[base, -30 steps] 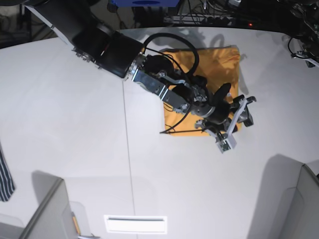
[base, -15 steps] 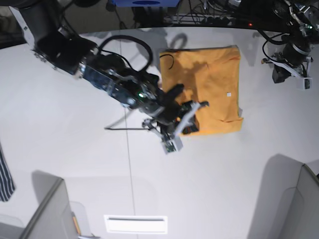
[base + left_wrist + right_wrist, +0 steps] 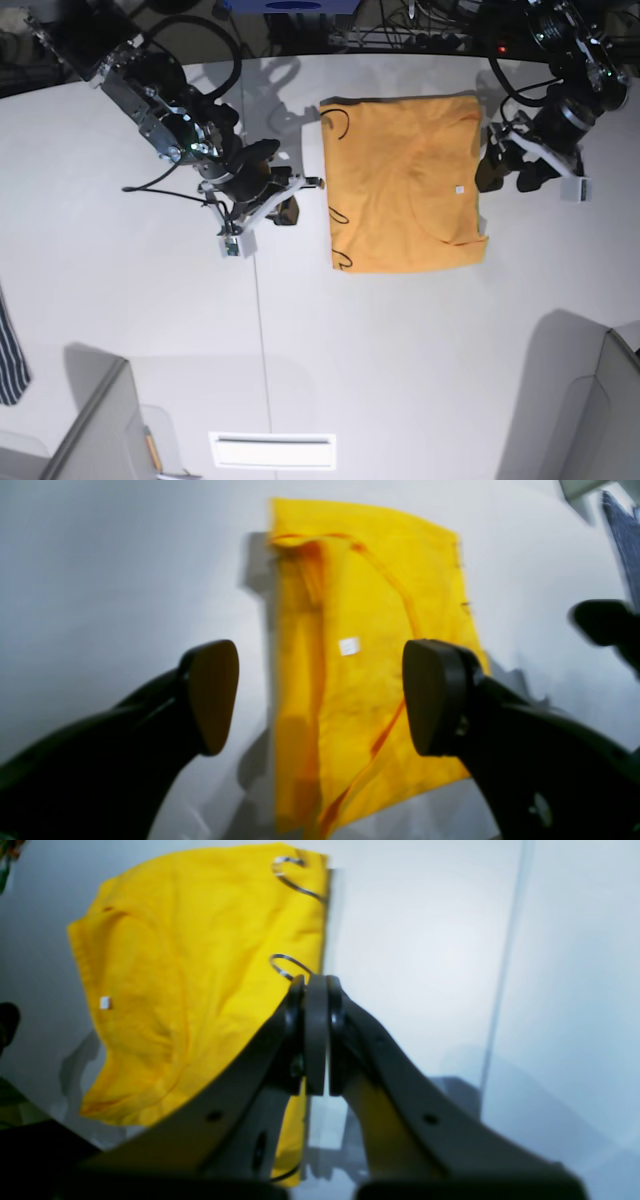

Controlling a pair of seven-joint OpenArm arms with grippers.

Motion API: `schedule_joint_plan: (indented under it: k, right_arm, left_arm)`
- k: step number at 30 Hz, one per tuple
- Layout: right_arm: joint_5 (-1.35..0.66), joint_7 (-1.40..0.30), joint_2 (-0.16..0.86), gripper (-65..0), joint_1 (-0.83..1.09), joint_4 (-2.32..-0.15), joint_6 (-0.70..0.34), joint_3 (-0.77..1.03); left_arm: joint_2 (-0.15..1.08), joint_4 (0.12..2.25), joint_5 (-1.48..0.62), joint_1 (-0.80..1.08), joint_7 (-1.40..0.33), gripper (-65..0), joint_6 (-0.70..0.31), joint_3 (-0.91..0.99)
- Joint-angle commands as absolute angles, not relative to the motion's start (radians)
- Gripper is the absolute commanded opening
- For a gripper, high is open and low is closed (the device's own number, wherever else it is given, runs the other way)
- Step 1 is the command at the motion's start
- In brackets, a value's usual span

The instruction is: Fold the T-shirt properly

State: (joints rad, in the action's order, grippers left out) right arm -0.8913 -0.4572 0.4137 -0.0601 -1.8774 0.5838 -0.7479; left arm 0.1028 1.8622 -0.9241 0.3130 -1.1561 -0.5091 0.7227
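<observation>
Folded shirt on the table, both arms off the cloth

The T-shirt lies as a folded rectangle on the white table, between the two arms, its small white tag showing on top. The right gripper hangs just beside the shirt's edge with its fingers pressed together on nothing; the left gripper hovers near the opposite edge with its fingers spread wide and empty. Thin dark loops sit along the edge nearest the right gripper; the wrist views are too blurred to say whether they are cable or part of the garment. This looks like the closing stage, between folds or at the last check. One corner bulges past the rectangle, so the next move probably calls for tucking or smoothing that corner, or one more fold across.
</observation>
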Motion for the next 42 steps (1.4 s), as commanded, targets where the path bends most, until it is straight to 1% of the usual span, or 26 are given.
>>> schedule_joint_plan:
  k: [1, 4, 9, 12, 15, 18, 21, 22, 24, 26, 28, 31, 32, 37, 42]
  right_arm:
    - [-0.894, -0.44, 0.415, -65.0, -0.07, -1.896, 0.572, -0.745]
    - [-0.894, -0.44, 0.415, -65.0, -0.059, -1.902, 0.572, -0.745]
    - [-0.894, -0.44, 0.429, -65.0, -0.045, -1.926, 0.572, -0.74]
    - [-0.894, -0.44, 0.435, -65.0, -0.045, -1.946, 0.572, -0.74]
    - [-0.894, -0.44, 0.45, -65.0, -0.044, -1.959, 0.572, -0.743]
    - [-0.894, -0.44, 0.453, -65.0, -0.038, -1.962, 0.572, -0.742]
    - [-0.894, -0.438, 0.455, -65.0, -0.018, -1.962, 0.572, -0.739]
    - [-0.894, -0.438, 0.455, -65.0, -0.016, -1.962, 0.572, -0.739]
    - [-0.894, -0.437, 0.46, -65.0, -0.001, -1.962, 0.572, -0.737]
    - [-0.894, -0.433, 0.473, -65.0, 0.005, -1.962, 0.572, -0.736]
    - [-0.894, -0.433, 0.475, -65.0, 0.008, -1.962, 0.576, -0.73]
    - [-0.894, -0.433, 0.475, -65.0, 0.065, -1.962, 0.578, -0.654]
    - [-0.894, -0.433, 0.475, -65.0, 0.087, -1.962, 0.576, -0.621]
    - [-0.894, -0.433, 0.475, -65.0, 0.199, -1.962, 0.572, -0.437]
    - [-0.894, -0.433, 0.472, -65.0, 0.302, -1.962, 0.572, -0.252]
  left_arm:
    - [0.116, 1.844, -0.937, 0.298, -1.139, -15.6, -0.49, 0.714]
    - [0.116, 1.75, -0.937, 0.252, -1.139, -15.6, -0.446, 0.67]
    - [0.117, 1.646, -0.937, 0.222, -1.139, -15.6, -0.44, 0.642]
    - [0.119, 1.621, -0.928, 0.211, -1.136, -15.6, -0.429, 0.593]
    - [0.113, 1.598, -0.843, 0.193, -1.135, -15.6, -0.42, 0.559]
    - [0.111, 1.578, -0.774, 0.174, -1.135, -15.6, -0.421, 0.55]
    - [0.111, 1.577, -0.76, 0.174, -1.135, -16.0, -0.421, 0.55]
    - [0.114, 1.577, -0.76, 0.174, -1.135, -17.3, -0.421, 0.55]
    - [0.117, 1.575, -0.759, 0.174, -1.136, -24.4, -0.421, 0.55]
    - [0.124, 1.575, -0.759, 0.174, -1.139, -34.2, -0.421, 0.542]
    - [0.16, 1.573, -0.759, 0.174, -1.139, -44.8, -0.421, 0.492]
    - [0.217, 1.543, -0.759, 0.173, -1.139, -61.5, -0.421, 0.403]
    - [0.234, 1.527, -0.759, 0.17, -1.139, -65.0, -0.421, 0.378]
    - [0.321, 1.483, -0.759, 0.133, -1.139, -65.0, -0.421, 0.236]
    - [0.437, 1.486, -0.759, 0.053, -1.139, -65.0, -0.421, -0.025]
